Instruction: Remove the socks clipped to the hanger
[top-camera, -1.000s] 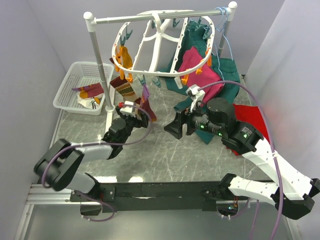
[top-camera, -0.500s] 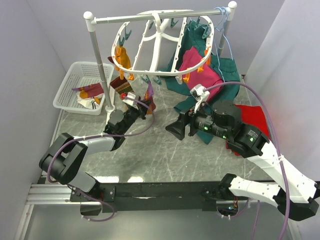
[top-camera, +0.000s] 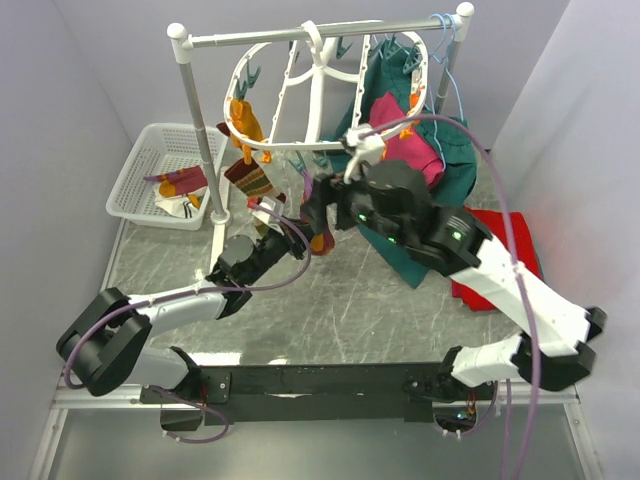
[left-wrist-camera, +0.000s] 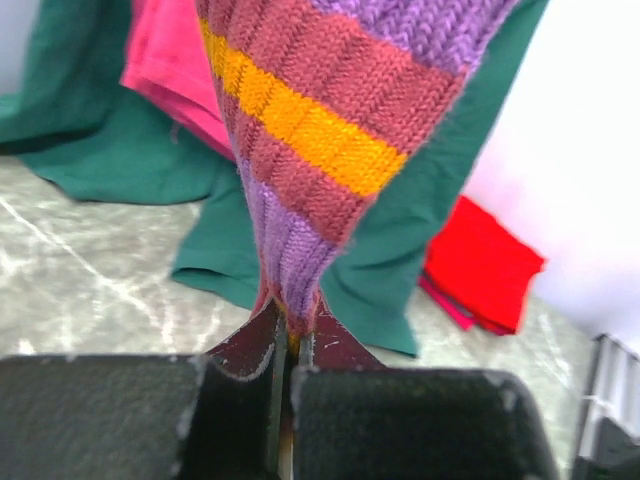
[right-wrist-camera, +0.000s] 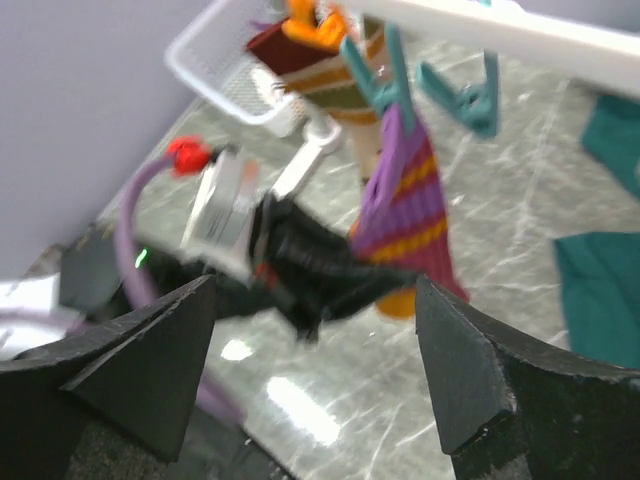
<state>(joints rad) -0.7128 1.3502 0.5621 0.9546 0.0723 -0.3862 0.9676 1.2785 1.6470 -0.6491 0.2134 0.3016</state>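
The white oval hanger (top-camera: 262, 142) hangs from the pole rack with orange and teal clips round its rim. A purple, maroon and orange striped sock (right-wrist-camera: 405, 215) hangs from a teal clip (right-wrist-camera: 384, 82) on the near rim. My left gripper (left-wrist-camera: 290, 335) is shut on this sock's lower end (left-wrist-camera: 300, 130), reaching in from the left (top-camera: 296, 236). My right gripper (right-wrist-camera: 315, 335) stands open just to the right of and in front of the sock (top-camera: 322, 203), nothing between its fingers. An orange sock (top-camera: 244, 118) and a striped one (top-camera: 250, 178) hang on the hanger's left side.
A white basket (top-camera: 140, 160) at the back left holds socks. The rack's upright pole (top-camera: 205, 150) stands beside the left arm. Dark green clothes (top-camera: 405, 255), a magenta garment (top-camera: 405, 145) and a red cloth (top-camera: 505, 245) lie or hang at the right.
My left gripper went from open to shut on the striped sock's lower end. The right arm swung left and up from the table's middle to the hanger's near rim.
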